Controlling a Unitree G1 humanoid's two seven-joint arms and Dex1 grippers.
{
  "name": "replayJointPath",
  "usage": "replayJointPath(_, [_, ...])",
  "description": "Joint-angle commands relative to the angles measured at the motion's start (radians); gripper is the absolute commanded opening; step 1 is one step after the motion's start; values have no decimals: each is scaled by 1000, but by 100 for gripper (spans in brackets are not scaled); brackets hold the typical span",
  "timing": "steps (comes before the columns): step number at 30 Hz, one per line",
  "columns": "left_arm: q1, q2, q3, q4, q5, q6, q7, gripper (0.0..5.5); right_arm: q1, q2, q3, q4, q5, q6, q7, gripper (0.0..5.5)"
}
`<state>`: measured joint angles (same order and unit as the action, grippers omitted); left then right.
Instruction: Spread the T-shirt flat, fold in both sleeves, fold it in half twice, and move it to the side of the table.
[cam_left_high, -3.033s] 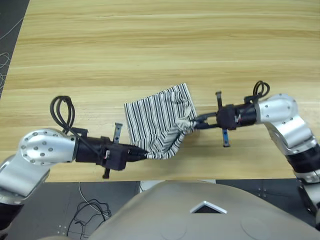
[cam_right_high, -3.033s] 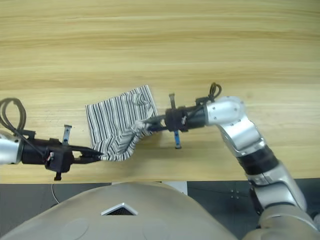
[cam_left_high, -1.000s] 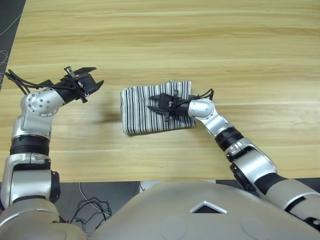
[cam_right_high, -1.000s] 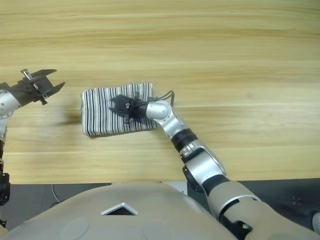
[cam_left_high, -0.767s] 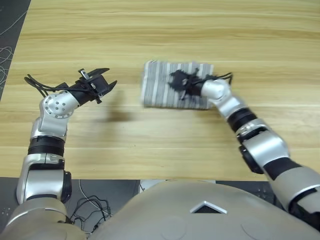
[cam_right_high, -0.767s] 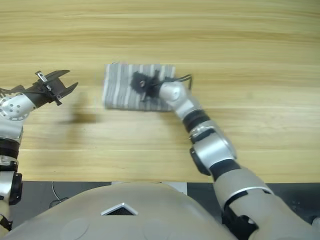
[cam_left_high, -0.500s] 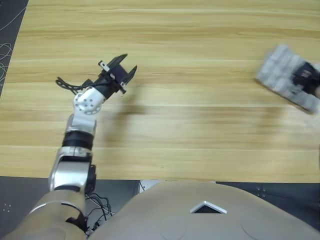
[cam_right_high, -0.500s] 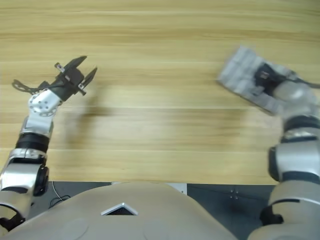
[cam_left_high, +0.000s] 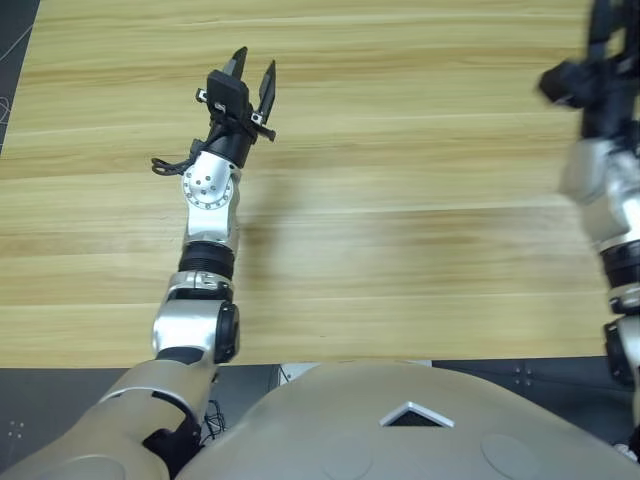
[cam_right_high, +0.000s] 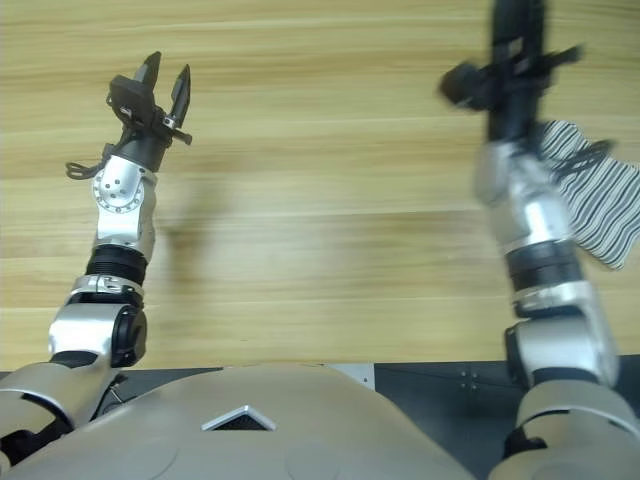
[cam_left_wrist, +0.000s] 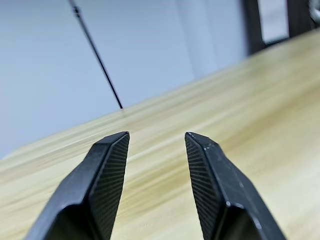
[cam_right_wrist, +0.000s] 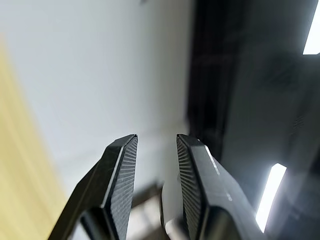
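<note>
**Wooden table, both claws raised and parted**

Left claw hangs over the table's left half, nearer the far edge. Its two ribbed fingers stand apart with nothing between them. Beyond them run the table's pale planks and a light wall.

Right claw is also parted and holds nothing. It is tipped up off the table toward a white wall and a dark ceiling with a light strip.

A striped T-shirt, folded into a compact bundle, lies on the table's right side, partly behind the right arm. Dark floor shows past the table's left edge.
</note>
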<state>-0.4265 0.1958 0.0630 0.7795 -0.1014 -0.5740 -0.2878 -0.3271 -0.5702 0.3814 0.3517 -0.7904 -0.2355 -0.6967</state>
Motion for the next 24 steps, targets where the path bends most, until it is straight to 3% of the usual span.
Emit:
replayJointPath(1, [53, -65, 64, 53, -99, 42, -31, 206, 132, 218, 93, 123, 181, -197, 119, 144])
replayJointPath(6, [133, -81, 31, 52, -38, -53, -39, 206, 170, 222, 87, 250, 236, -450, 170, 144])
replayJointPath(9, [170, -116, 12, 19, -22, 17, -11, 206, 199, 225, 63, 251, 258, -516, 185, 144])
replayJointPath(12, [226, -204, 36, -89, -153, 148, -45, 206, 252, 288, 19, 227, 514, -547, 366, 144])
replayJointPath(15, [242, -207, 11, -93, -70, 29, 2, 206, 294, 430, -73, 273, 903, -391, 672, 144])
replayJointPath(17, [228, -191, -2, -71, 14, 5, 78, 206, 295, 448, -65, 342, 898, -365, 748, 144])
replayJointPath(24, [279, -156, -46, -90, 19, 21, -43, 206, 307, 429, -112, 378, 861, -421, 899, 144])
